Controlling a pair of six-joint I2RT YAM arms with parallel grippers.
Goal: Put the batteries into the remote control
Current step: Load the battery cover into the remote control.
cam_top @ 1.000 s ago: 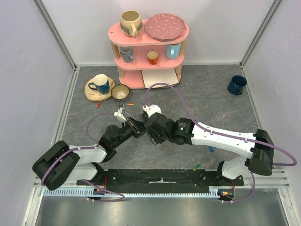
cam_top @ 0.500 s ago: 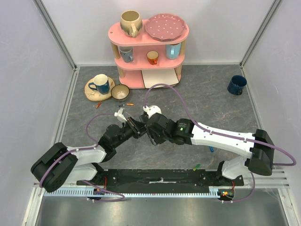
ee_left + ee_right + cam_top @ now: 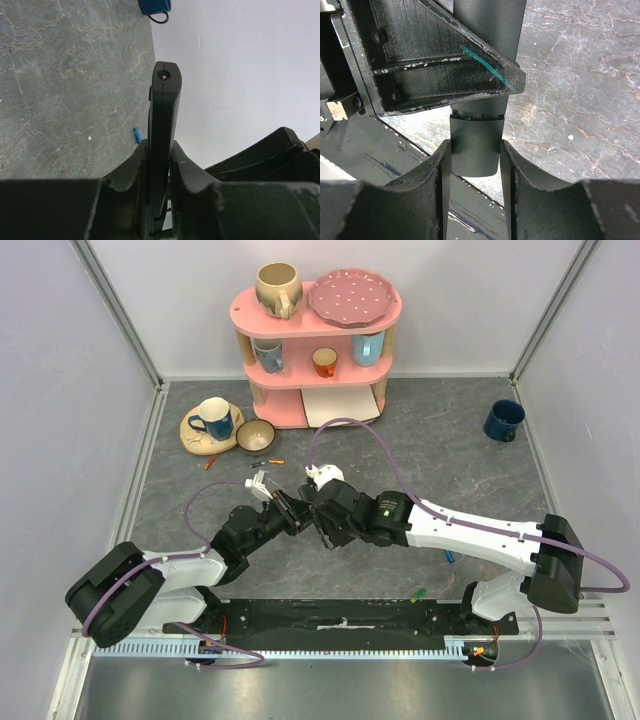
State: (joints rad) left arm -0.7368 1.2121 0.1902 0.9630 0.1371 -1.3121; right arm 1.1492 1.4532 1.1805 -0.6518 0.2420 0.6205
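The remote control (image 3: 163, 100) is a slim black bar held edge-on above the table, with my left gripper (image 3: 160, 150) shut on its lower part. In the right wrist view the remote (image 3: 490, 30) runs upward, and its partly slid battery cover (image 3: 475, 132) sits between the fingers of my right gripper (image 3: 475, 150), which is shut on it. The two grippers meet mid-table (image 3: 305, 510), hiding the remote from above. Loose batteries lie on the table: a blue one (image 3: 449, 556), a green one (image 3: 417, 593), and orange and red ones (image 3: 268, 462) near the bowl.
A pink shelf (image 3: 318, 350) with mugs and a plate stands at the back. A plate with a blue mug (image 3: 212, 425) and a bowl (image 3: 255, 435) sit at back left. A dark blue mug (image 3: 503, 420) stands at back right. White walls close three sides.
Both grippers keep their hold. The left arm has shifted very slightly; nothing else has moved.
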